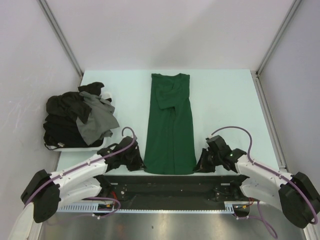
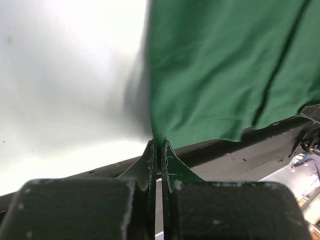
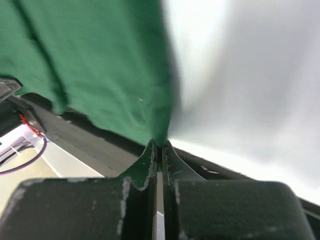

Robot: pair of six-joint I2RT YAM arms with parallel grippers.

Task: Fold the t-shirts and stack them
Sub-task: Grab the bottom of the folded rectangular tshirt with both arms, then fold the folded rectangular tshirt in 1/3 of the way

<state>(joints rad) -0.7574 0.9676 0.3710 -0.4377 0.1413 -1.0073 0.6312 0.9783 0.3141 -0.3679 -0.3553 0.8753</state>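
Note:
A dark green t-shirt (image 1: 170,127) lies as a long narrow strip down the middle of the table, collar end far, hem near. My left gripper (image 1: 140,164) is shut on its near left hem corner; in the left wrist view the green cloth (image 2: 220,70) runs up from the pinched jaws of that gripper (image 2: 159,146). My right gripper (image 1: 198,166) is shut on the near right hem corner, where the green cloth (image 3: 100,65) comes out of its closed tips (image 3: 159,144). A heap of black and dark grey t-shirts (image 1: 80,117) sits at the left.
The heap rests on a white tray (image 1: 82,148) at the table's left edge. The table's near edge (image 1: 170,176) with a dark rail runs just below the hem. Grey walls close in the left, right and back.

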